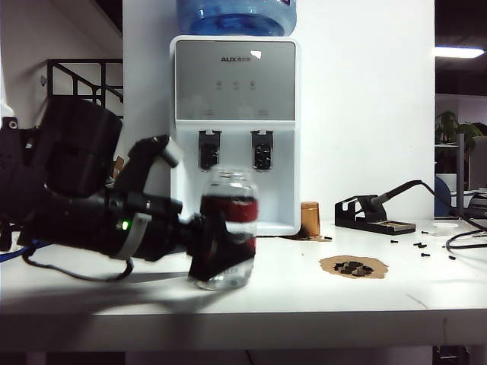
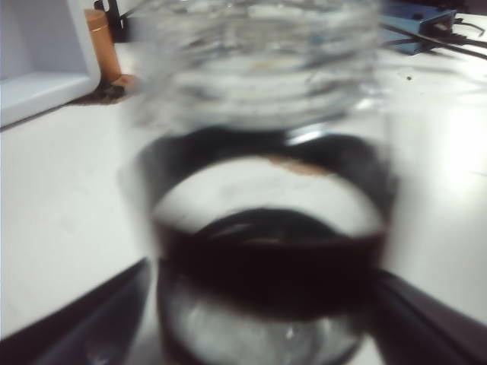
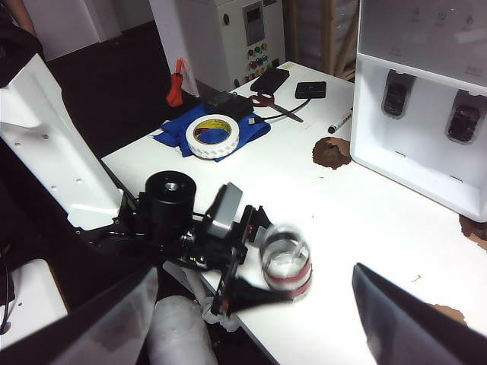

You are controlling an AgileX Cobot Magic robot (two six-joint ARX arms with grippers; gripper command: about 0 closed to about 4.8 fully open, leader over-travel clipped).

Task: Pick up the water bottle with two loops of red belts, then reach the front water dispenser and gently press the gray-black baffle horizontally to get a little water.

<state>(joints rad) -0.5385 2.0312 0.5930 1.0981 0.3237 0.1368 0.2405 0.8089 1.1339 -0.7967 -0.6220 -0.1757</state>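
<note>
The water bottle (image 1: pixel 228 228), a clear jar with dark-red bands, stands on the white table near its front edge, in front of the water dispenser (image 1: pixel 234 76). My left gripper (image 1: pixel 224 255) reaches in from the left, low and level, and is open with a finger on each side of the bottle's lower body. In the left wrist view the bottle (image 2: pixel 266 228) fills the frame between the dark fingers (image 2: pixel 91 319). The gray-black baffle (image 1: pixel 208 150) hangs under the left tap, behind and above the bottle. My right gripper (image 3: pixel 259 315) hovers high and open, looking down on the bottle (image 3: pixel 285 258) and dispenser (image 3: pixel 426 46).
A twin lever (image 1: pixel 262 150) sits right of the baffle. A short brown cylinder (image 1: pixel 310 219) stands by the dispenser's right corner. A soldering iron stand (image 1: pixel 373 213), a brown patch with dark bits (image 1: pixel 354 266) and loose screws lie to the right. A tape roll (image 3: pixel 213 135) rests on blue cloth.
</note>
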